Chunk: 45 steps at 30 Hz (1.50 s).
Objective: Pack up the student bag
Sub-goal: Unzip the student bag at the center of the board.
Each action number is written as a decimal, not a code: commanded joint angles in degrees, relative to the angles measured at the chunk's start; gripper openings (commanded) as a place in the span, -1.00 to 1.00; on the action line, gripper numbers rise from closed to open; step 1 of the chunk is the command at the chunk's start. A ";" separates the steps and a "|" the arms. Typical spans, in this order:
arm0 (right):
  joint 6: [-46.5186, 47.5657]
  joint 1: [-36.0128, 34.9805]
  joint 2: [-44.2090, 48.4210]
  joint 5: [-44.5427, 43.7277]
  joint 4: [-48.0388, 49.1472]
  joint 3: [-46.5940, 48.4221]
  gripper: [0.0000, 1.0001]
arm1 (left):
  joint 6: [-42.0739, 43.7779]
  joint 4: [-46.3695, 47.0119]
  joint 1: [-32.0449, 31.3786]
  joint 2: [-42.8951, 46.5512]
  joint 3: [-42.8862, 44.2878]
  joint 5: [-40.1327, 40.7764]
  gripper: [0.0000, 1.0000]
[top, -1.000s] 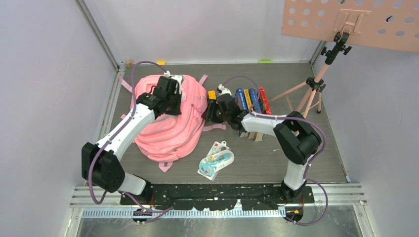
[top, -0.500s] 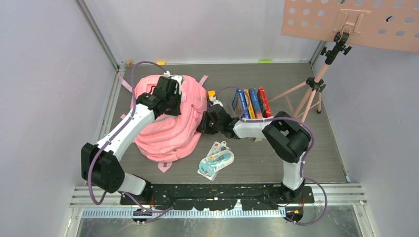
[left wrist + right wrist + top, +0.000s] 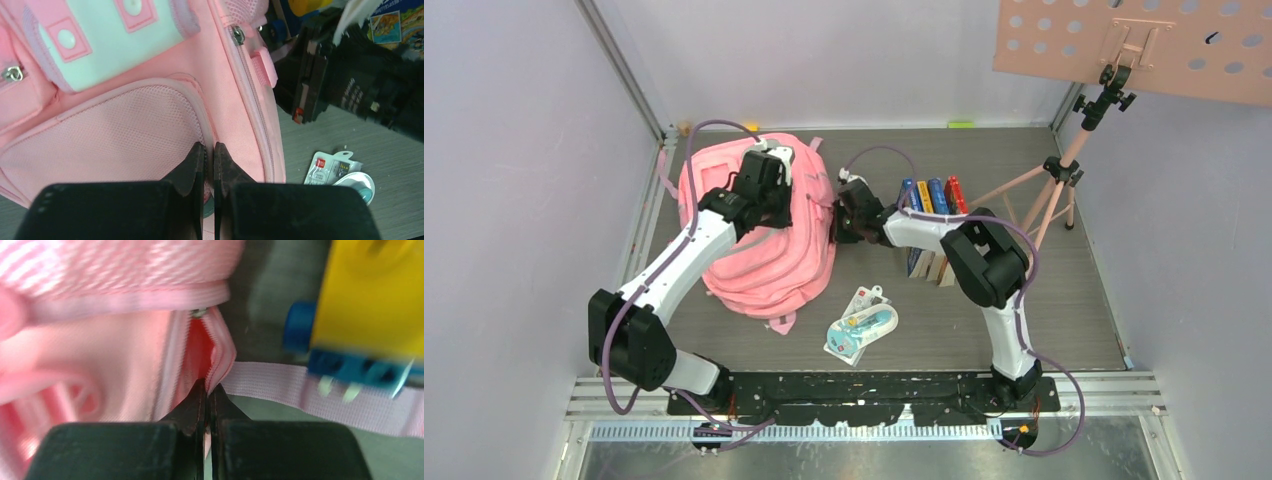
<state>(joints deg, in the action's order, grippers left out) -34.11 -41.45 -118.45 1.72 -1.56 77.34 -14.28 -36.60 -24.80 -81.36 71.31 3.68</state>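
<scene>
- The student bag (image 3: 759, 235), a large soft pink backpack with pale patches on its front pockets, lay on the dark table (image 3: 1044, 310), its bottom toward the back wall.
- The left fingers (image 3: 192, 167) were pressed together on the bag's front. Their tips sat at the seam beside a pink mesh pocket, with a sliver of pink fabric showing between them.
- The right fingers (image 3: 192, 410) were at the bag's right edge, clamped together on a fold of pink fabric along an open zipper.
- A pink strap (image 3: 280, 382) ran out flat from the bag's right side, just past those fingers.
- A blurred yellow and blue object (image 3: 370, 305) sat just beyond that strap.
- A row of books (image 3: 932, 200) with blue, yellow and red covers stood near the bag's right side.
- A small blister pack (image 3: 861, 325) lay on the table by the bag's near right corner.
- A pink tripod stand (image 3: 1059, 185) stood well to the right of the bag, beyond the books.
</scene>
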 commanded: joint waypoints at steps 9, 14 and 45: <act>11.41 7.96 -2.88 3.19 -0.45 11.88 -0.38 | 0.35 -0.71 -2.21 0.90 0.67 -0.83 -1.00; 11.21 8.00 6.30 3.69 0.59 2.31 0.12 | -1.46 0.26 -0.39 0.59 0.25 -1.09 -1.00; 8.49 -17.42 16.80 9.05 20.99 -19.78 0.17 | -2.51 1.00 2.21 -0.59 0.06 -5.84 -1.00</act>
<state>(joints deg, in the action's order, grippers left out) -26.04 -57.30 -101.80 10.37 16.84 56.05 -17.50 -38.41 -22.74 -83.05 70.41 -0.62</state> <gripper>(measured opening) 0.588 0.048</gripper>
